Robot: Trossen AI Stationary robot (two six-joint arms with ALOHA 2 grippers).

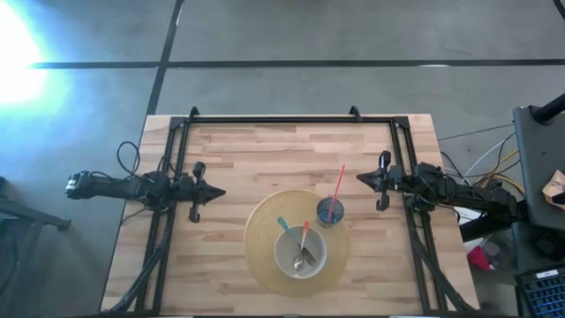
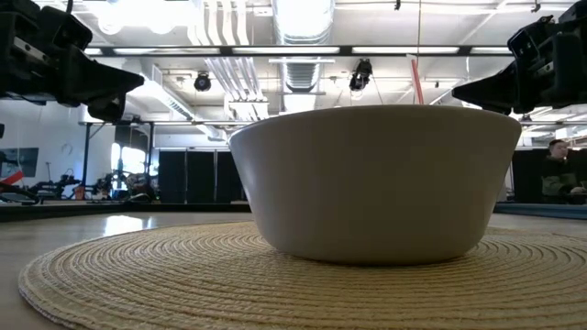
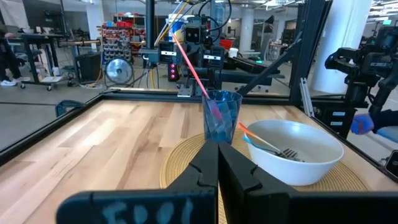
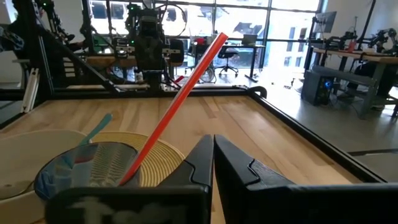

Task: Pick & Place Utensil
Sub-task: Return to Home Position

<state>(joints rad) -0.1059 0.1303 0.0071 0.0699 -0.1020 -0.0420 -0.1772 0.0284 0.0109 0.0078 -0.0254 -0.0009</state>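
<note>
A white bowl sits on a round woven placemat near the table's near edge. In the bowl lie a metal fork with a teal handle and an orange-handled spoon. A clear blue cup stands on the placemat's far right part, and a long red utensil leans out of it. My left gripper hovers shut to the left of the placemat. My right gripper hovers shut to the right of the cup. Both point toward the table's middle.
A black frame runs along the table's far edge and down both sides. Bare wood lies between the grippers and the far edge. In the low view the bowl fills the middle, with both arms high at the sides.
</note>
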